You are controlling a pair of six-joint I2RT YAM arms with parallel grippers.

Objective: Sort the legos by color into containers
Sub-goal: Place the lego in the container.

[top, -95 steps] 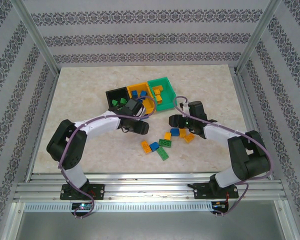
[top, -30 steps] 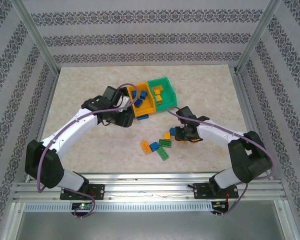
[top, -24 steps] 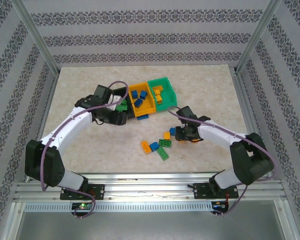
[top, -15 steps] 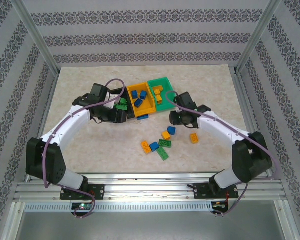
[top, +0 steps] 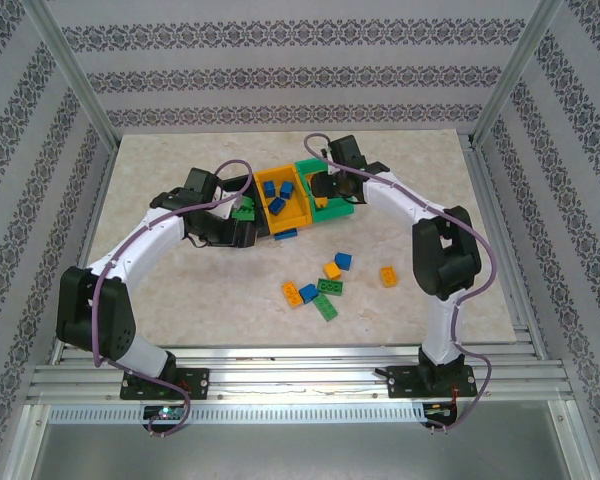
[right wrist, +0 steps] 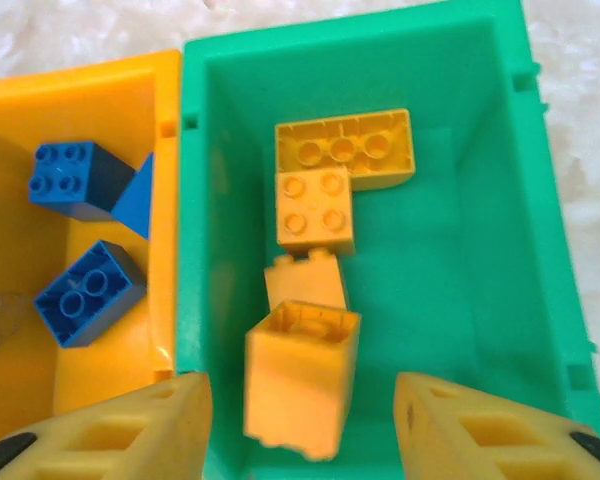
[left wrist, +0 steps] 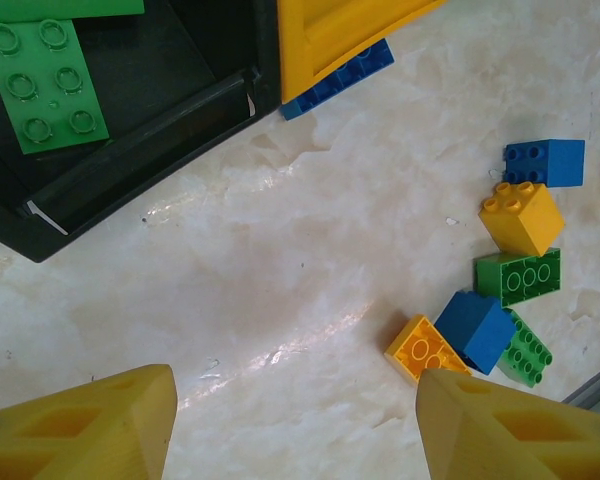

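Containers point(top: 292, 218) for the legos stand as a joined row at the far middle of the pale marbled tabletop point(top: 180, 290), in the order black bin point(left wrist: 150, 150), orange-yellow bin point(right wrist: 100, 90), green bin point(right wrist: 460, 250) from left to right. The left arm point(top: 145, 245) and the right arm point(top: 400, 200) both reach to this row. The left hand point(left wrist: 295, 430) hangs beside the near wall of the black bin, its fingers wide apart over bare tabletop with nothing between them. The right hand point(top: 320, 186) hangs above the green bin, its fingers point(right wrist: 130, 430) partly apart; an orange-yellow brick point(right wrist: 302, 375) sits between them with a gap on each side, touching neither. Three more orange-yellow bricks point(right wrist: 345, 150) lie on the floor of the green bin beyond it. The orange-yellow bin holds blue bricks point(right wrist: 88, 292). A flat green plate point(left wrist: 45, 85) lies in the black bin. One blue brick point(left wrist: 340, 75) lies on the tabletop against the near wall of the orange-yellow bin, partly under it. Loose legos point(top: 320, 290) in green, blue and orange-yellow lie scattered on the tabletop nearer the arm bases, well apart from the bins. A single orange brick point(top: 388, 276) lies to their right.
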